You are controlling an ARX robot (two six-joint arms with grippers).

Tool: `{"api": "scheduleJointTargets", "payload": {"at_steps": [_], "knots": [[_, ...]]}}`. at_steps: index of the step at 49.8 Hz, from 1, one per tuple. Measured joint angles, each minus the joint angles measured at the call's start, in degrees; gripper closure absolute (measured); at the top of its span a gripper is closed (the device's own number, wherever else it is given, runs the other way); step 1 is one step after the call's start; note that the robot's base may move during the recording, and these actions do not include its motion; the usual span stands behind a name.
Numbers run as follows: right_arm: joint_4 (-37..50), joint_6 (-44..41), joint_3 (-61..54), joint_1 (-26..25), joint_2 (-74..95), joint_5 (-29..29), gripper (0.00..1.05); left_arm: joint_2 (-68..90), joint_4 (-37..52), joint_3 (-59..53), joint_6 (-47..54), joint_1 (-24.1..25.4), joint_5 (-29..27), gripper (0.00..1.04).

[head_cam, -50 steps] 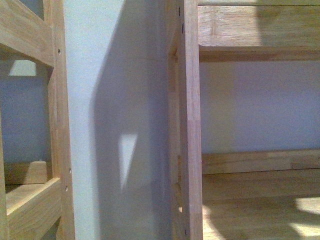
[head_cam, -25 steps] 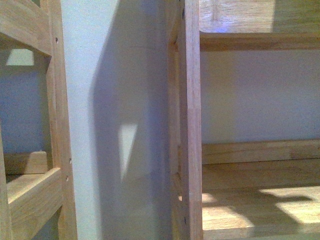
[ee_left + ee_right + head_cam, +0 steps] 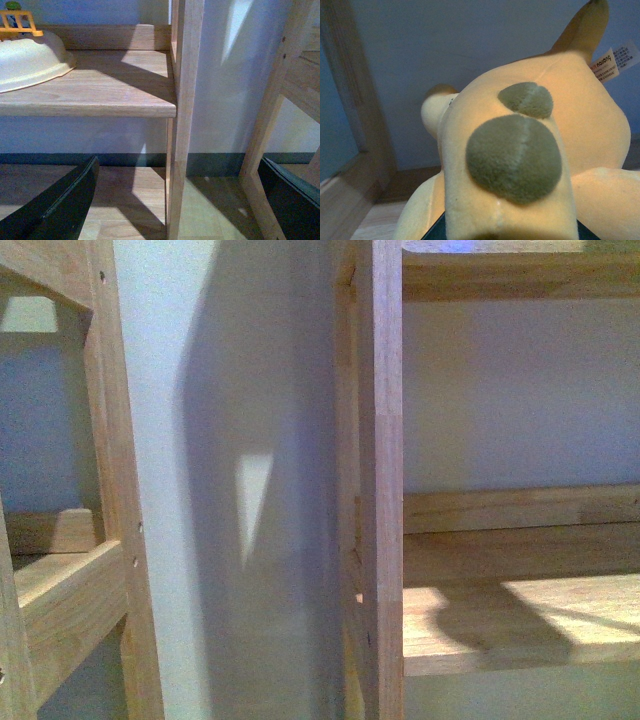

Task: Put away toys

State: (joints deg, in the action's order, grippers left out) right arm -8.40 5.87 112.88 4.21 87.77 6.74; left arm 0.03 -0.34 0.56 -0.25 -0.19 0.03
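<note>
A: Shelving, two wooden units in your front view. Left unit (image 3: 105, 460) at the left edge, pale wall (image 3: 240, 440) in the gap, then the right unit's upright post (image 3: 380, 490), then its shelf board (image 3: 520, 615) with sun patches and a rounded shadow on it. Neither arm shows there.

B: Left arm?

A: Your left wrist view has the left gripper (image 3: 175, 200), its two dark fingers (image 3: 60, 205) low at either side, set wide apart, nothing between them. A wooden post (image 3: 185, 115) runs up between the fingers further back. Past them there's a shelf (image 3: 100, 90) carrying an upturned cream bowl (image 3: 30, 60), with a yellow plastic piece (image 3: 20, 25) on top of it, partly cut off by the frame.

B: And the toy?

A: The yellow plush toy (image 3: 520, 150) fills your right wrist view, right up against the camera. Two grey-green fuzzy patches (image 3: 515, 155) on it, a pale paper tag (image 3: 615, 62) with dark print near its ear. A dark bit of the right gripper (image 3: 440, 232) shows at the toy's underside; the jaws themselves are hidden, so I can't tell how they stand. Behind the toy: a wooden frame post (image 3: 355, 90) and blue-grey wall.
</note>
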Motion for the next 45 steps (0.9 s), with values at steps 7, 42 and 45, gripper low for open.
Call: {"api": "scheduleJointTargets", "payload": {"at_steps": [7, 42, 45], "knots": [[1.5, -0.4, 0.1, 2.1, 2.4, -0.6, 0.85, 0.0, 0.0, 0.0, 0.0, 0.0, 0.0, 0.06], [2.4, 22.7, 0.5, 6.8, 4.6, -15.6, 0.85, 0.0, 0.0, 0.0, 0.0, 0.0, 0.0, 0.06], [2.7, 23.0, 0.2, 6.8, 4.6, -15.8, 0.85, 0.0, 0.0, 0.0, 0.0, 0.0, 0.0, 0.06]]}}
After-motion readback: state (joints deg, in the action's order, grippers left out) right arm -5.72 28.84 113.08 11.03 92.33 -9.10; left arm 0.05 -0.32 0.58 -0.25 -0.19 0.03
